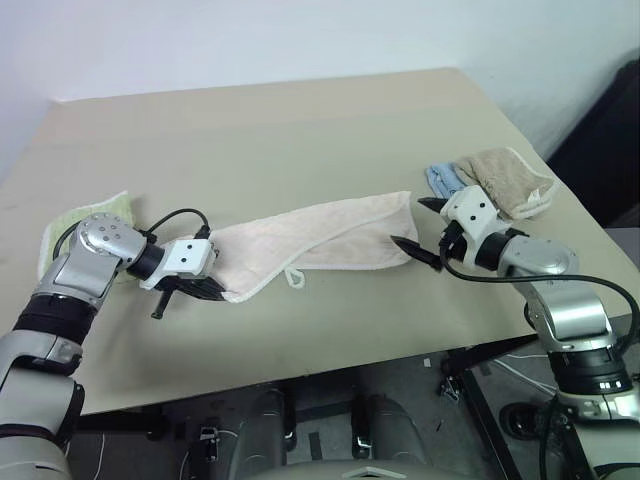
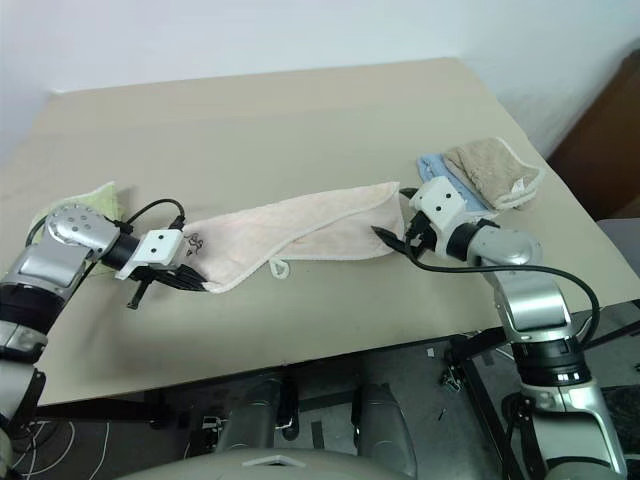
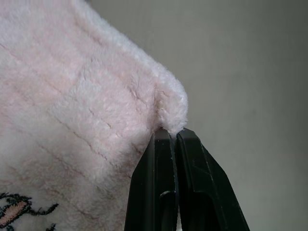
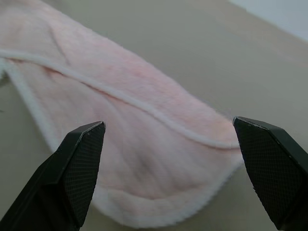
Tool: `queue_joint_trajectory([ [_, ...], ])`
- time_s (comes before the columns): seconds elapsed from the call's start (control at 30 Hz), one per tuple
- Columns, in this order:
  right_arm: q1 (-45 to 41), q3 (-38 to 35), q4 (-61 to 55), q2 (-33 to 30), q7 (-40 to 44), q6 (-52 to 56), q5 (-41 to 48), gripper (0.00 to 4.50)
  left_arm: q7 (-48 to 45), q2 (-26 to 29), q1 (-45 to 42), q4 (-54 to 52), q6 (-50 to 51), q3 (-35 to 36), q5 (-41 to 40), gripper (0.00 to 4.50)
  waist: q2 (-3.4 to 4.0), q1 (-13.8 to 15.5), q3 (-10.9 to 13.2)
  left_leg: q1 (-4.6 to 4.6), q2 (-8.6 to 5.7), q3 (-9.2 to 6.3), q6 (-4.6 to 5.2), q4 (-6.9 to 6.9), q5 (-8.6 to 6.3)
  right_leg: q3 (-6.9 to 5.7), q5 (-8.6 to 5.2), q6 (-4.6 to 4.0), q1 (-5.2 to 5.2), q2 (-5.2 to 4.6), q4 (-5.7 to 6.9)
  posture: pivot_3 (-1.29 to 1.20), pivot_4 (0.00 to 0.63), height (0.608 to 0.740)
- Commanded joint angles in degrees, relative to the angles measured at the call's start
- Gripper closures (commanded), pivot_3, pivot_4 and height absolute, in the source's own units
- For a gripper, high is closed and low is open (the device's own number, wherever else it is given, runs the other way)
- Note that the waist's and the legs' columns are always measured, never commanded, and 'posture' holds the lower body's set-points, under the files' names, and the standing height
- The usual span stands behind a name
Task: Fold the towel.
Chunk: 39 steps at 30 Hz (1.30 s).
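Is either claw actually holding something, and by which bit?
The left claw pinches the pink towel by its corner; the right claw is open, holding nothing.

Fluffy terry cloth towel (image 1: 320,240) (ribbed), smooth matt table (image 1: 300,130)

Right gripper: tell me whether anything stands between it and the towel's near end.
Nothing visible does. The right gripper is open right at the towel end. The tan towel lies off to the side, behind it.
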Motion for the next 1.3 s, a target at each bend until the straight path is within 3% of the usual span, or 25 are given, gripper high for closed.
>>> queue_joint_trajectory([
  [0.03,-3.5,2.4,5.1,-2.0,-0.9,-7.8,-6.5,0.00,-0.2,3.3,1.2,-6.9,6.4,5.1,-5.7,4.45,-0.01,0.0,0.0,0.00,0.01,-0.01,0.00,0.00,0.00,0.00,0.00,0.00,0.00,0.01,0.00,0.00,0.150,0.740],
  [0.43,-24.9,16.9,43.6,-1.9,-11.9,-40.0,-30.5,0.00,4.8,9.2,13.6,-21.9,17.3,14.2,-9.1,4.45,0.25,-0.3,0.2,-0.01,0.00,0.22,-0.01,-0.13,0.00,0.15,0.01,0.01,-0.08,0.09,-0.02,0.00,0.150,0.740],
  [0.83,-35.1,25.7,63.4,1.2,-24.3,-53.5,-43.3,0.00,7.8,10.6,19.7,-27.2,19.9,18.3,-10.2,4.45,0.27,-0.5,0.2,0.06,0.04,0.67,-0.04,-0.07,0.02,0.47,0.11,0.05,-0.07,0.27,0.09,0.00,0.150,0.740],
  [0.97,-35.8,26.4,65.2,1.8,-26.9,-55.1,-44.8,0.85,8.1,10.7,20.4,-27.7,20.0,18.5,-10.2,4.50,0.27,-0.5,0.2,0.09,0.07,0.80,-0.06,-0.09,0.04,0.57,0.13,0.04,-0.12,0.31,0.15,0.00,0.150,0.740],
  [1.3,-35.6,26.4,65.8,1.4,-28.8,-56.6,-45.7,4.17,8.5,10.1,20.0,-27.5,19.9,17.7,-9.9,4.50,0.27,-0.5,0.2,0.27,0.08,1.19,-0.07,-0.10,0.04,0.90,0.20,0.12,-0.14,0.32,0.22,0.00,0.150,0.740],
])
